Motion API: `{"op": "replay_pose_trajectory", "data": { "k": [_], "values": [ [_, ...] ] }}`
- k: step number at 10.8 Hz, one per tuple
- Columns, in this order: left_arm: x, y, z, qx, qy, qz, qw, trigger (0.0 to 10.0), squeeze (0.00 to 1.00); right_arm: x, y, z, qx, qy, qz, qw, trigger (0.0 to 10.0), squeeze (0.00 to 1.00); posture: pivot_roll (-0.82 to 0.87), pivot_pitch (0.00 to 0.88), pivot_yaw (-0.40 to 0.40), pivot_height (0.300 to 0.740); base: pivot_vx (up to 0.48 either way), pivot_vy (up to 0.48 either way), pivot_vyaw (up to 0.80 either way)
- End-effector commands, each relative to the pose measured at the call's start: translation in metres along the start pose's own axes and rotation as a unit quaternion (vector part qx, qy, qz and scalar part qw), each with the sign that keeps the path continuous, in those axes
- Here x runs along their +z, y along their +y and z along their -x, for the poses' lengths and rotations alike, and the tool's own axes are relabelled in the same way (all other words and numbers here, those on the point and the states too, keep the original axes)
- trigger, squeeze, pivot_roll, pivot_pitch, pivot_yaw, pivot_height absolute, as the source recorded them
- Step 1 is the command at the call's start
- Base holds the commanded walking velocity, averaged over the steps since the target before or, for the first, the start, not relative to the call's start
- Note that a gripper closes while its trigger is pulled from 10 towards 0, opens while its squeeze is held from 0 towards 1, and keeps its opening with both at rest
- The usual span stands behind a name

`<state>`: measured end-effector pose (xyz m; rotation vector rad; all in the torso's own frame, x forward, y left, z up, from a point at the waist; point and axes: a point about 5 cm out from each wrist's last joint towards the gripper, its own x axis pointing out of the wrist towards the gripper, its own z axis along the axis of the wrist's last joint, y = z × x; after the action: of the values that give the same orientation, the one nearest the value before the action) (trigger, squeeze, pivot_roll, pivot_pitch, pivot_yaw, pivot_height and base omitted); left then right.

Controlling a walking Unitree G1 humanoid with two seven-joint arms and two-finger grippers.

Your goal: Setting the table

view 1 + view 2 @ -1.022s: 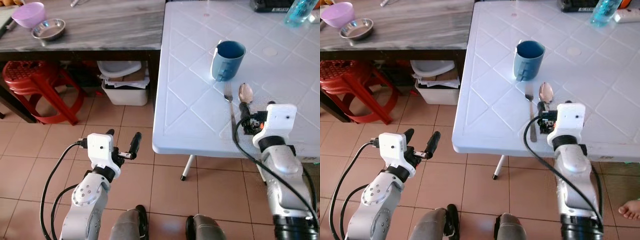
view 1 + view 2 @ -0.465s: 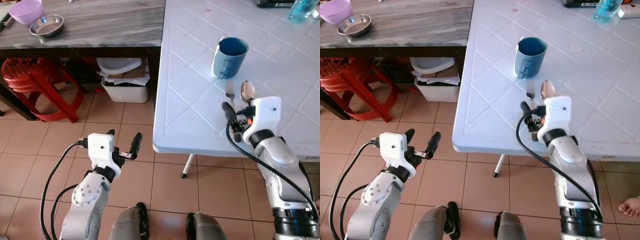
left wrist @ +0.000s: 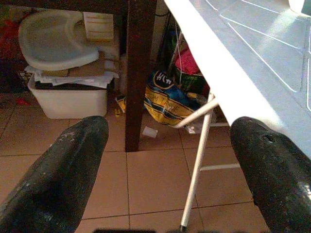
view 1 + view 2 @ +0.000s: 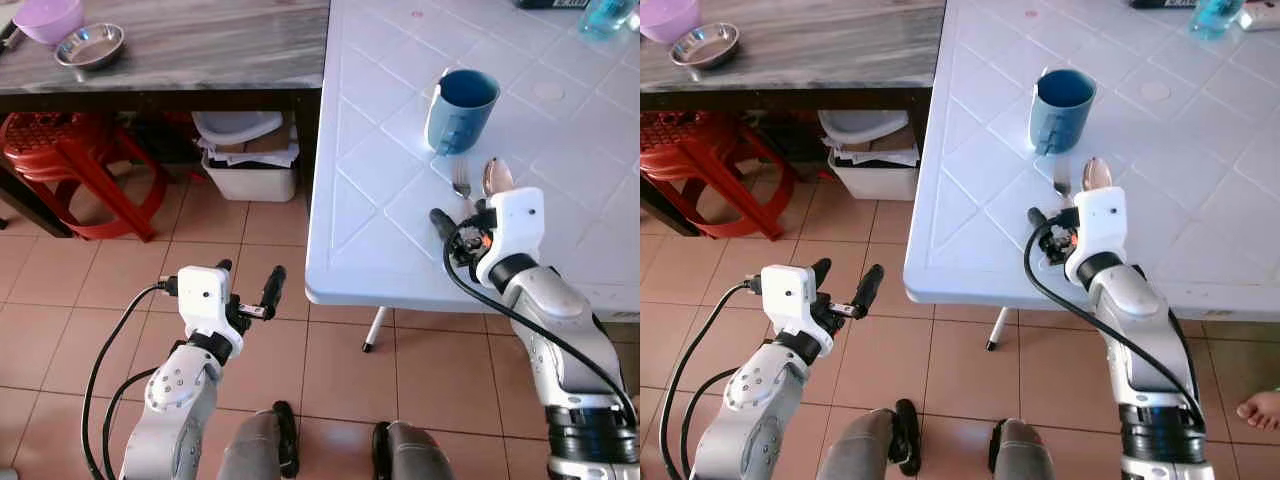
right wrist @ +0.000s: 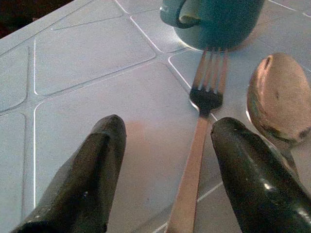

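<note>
Between the right gripper's (image 5: 165,160) spread fingers (image 5: 82,184) lies the fork (image 5: 194,155).

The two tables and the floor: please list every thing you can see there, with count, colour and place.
mug: 1, blue, white table
fork: 1, metal, before mug
spoon: 1, metal, beside fork
bottle: 1, blue, far table edge
bowl: 1, purple, wooden table
metal bowl: 1, beside purple bowl
stool: 1, red, under wooden table
bin: 1, white, floor
left gripper: open, over floor
right gripper: open, astride fork
</note>
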<state>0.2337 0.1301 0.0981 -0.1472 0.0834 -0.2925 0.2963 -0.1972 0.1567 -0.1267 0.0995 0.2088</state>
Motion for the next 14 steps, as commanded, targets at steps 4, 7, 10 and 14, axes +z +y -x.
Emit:
{"op": "replay_pose_trajectory", "data": {
  "k": [4,7,10,14],
  "values": [
    [-0.001,0.003,0.002,0.000,0.006,-0.001,1.000,10.0,0.00,0.000,0.002,-0.007,0.025,0.031,0.009,0.999,0.0,0.00,-0.01,0.233,0.088,0.740,0.000,0.000,0.00],
    [-0.001,0.003,0.002,0.003,0.006,0.000,1.000,10.0,0.00,0.000,-0.001,-0.001,0.012,0.034,-0.008,0.999,10.0,0.00,-0.01,0.235,0.086,0.740,0.000,0.000,0.00],
    [-0.001,0.002,0.000,-0.001,0.006,0.001,1.000,10.0,0.00,0.003,-0.004,0.007,-0.043,0.009,-0.040,0.998,10.0,0.72,-0.02,0.231,0.089,0.740,0.000,0.000,0.00],
    [-0.002,0.003,-0.003,-0.007,0.008,-0.002,1.000,10.0,0.00,0.000,-0.016,-0.002,-0.063,0.029,-0.057,0.996,10.0,0.00,-0.02,0.221,0.093,0.740,0.000,0.000,0.00]
  ]
}}
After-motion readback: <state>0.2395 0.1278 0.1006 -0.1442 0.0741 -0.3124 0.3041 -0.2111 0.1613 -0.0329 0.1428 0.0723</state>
